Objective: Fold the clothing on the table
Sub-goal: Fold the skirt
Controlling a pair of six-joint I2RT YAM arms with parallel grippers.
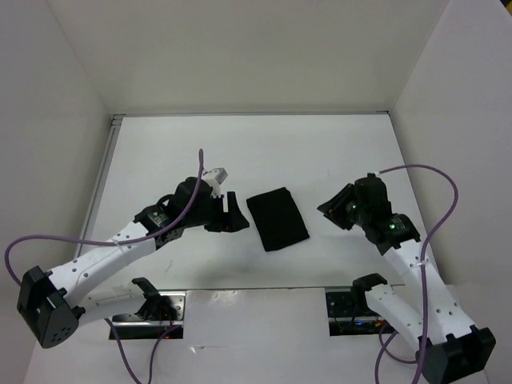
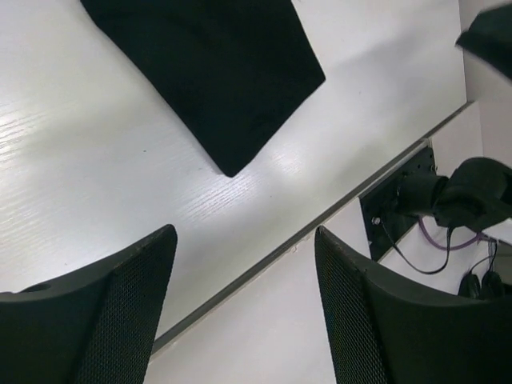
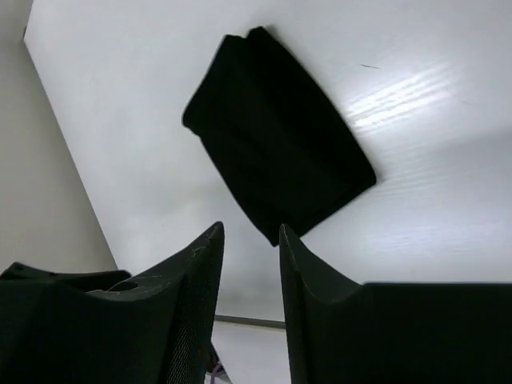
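The clothing is a small black cloth lying flat as a folded rectangle near the middle of the white table. My left gripper hovers just left of it, apart from the fabric, jaws wide open and empty. The left wrist view has the clothing ahead of the left gripper, above the table's near edge. My right gripper hangs to the right of the cloth, clear of it. In the right wrist view the clothing lies beyond the right gripper, which is open by a narrow gap, nothing between the fingers.
White walls enclose the table on the left, back and right. A thin metal rim runs along the left edge. Two black mount plates sit at the near edge. Purple cables loop off both arms.
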